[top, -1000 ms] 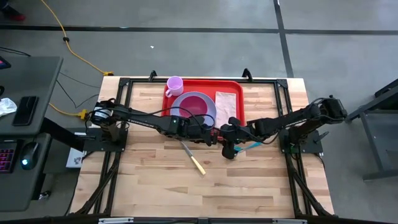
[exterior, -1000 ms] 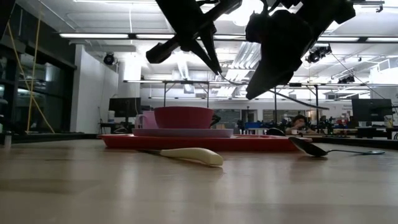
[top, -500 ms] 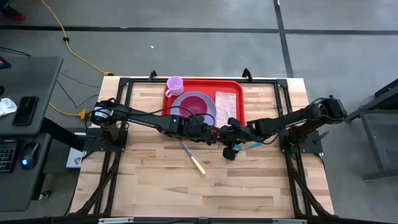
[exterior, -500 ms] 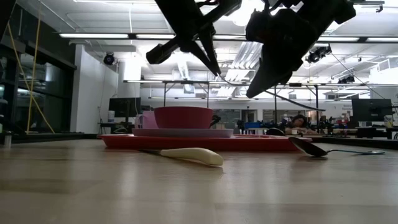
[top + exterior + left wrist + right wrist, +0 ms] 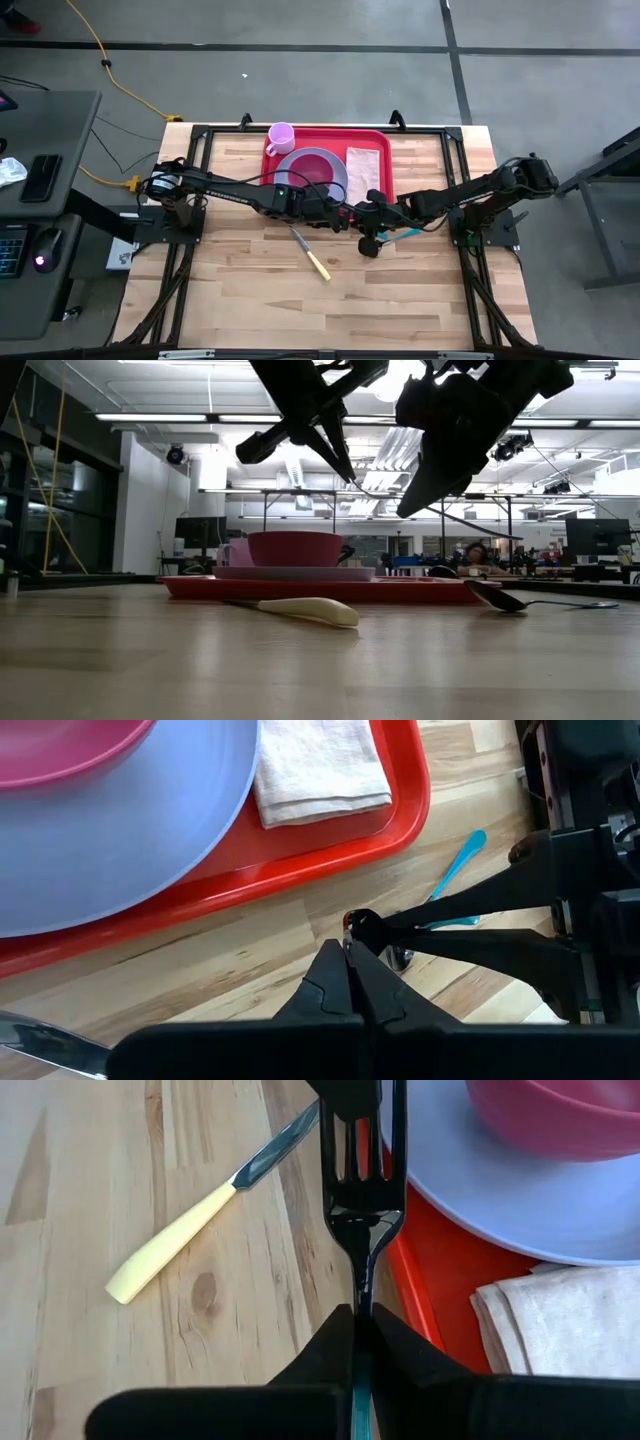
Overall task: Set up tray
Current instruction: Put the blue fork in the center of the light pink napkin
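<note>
The tray (image 5: pixel 322 138) lies at the far middle of the worktop (image 5: pixel 250 300), already carrying a lavender plate (image 5: pixel 340 178) with a pink bowl (image 5: pixel 312 166) on it, a cup (image 5: pixel 281 134) at one corner and a folded napkin (image 5: pixel 366 168) beside the plate. Just off the tray's near edge, both arms meet over the bare wood with a black fork (image 5: pixel 364 1210) between them. The left gripper (image 5: pixel 348 948) has its fingers pressed together on the tine end; the right gripper (image 5: pixel 360 1315) has its fingers pinched on the handle.

This looks like a hand-over, and the care lies in the timing — only one side should let go, and only once the other grip is sure. The left should spread its fingers and back straight off along the fork's line, so the tines are not twisted or dragged. The right can then carry the fork level to a free strip of tray, clear of the plate rim.

A knife (image 5: pixel 311 253) and a blue-handled spoon (image 5: pixel 455 870) lie on the wood, not yet set.
</note>
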You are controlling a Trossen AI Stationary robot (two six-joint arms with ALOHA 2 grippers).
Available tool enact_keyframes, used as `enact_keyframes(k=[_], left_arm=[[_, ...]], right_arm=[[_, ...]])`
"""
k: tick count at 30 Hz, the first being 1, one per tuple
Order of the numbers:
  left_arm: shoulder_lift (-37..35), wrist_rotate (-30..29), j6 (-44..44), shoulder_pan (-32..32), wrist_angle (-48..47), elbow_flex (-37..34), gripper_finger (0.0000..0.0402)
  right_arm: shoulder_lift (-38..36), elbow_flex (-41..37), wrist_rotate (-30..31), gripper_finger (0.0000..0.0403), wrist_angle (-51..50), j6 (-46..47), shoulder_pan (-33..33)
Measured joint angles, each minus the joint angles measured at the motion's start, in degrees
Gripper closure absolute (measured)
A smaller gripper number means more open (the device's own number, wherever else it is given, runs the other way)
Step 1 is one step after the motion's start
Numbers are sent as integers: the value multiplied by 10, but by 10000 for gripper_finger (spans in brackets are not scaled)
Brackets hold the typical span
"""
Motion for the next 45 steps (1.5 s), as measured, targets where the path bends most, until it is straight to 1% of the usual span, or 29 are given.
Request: enact_keyframes(k=[10, 14, 21, 28, 32, 39, 45], left_arm=[[0, 0, 0, 0, 3, 0, 391], [0, 0, 0, 0, 5, 0, 381], [0, -6, 0, 0, 11, 0, 381], [-1, -12, 0, 0, 16, 0, 344], [-1, -14, 0, 0, 16, 0, 333], [-1, -17, 0, 0, 15, 0, 339], [-1, -36, 0, 0, 14, 0, 339]], right_arm=[[0, 0, 1, 402, -2, 2, 0], [0, 0, 1, 402, -3, 2, 0], [0, 0, 6, 402, -5, 2, 0], [0, -1, 8, 403, -13, 3, 0], [0, -2, 8, 403, -15, 5, -1], [0, -2, 5, 403, -19, 6, -8], [0, -1, -1, 403, -26, 7, -20]])
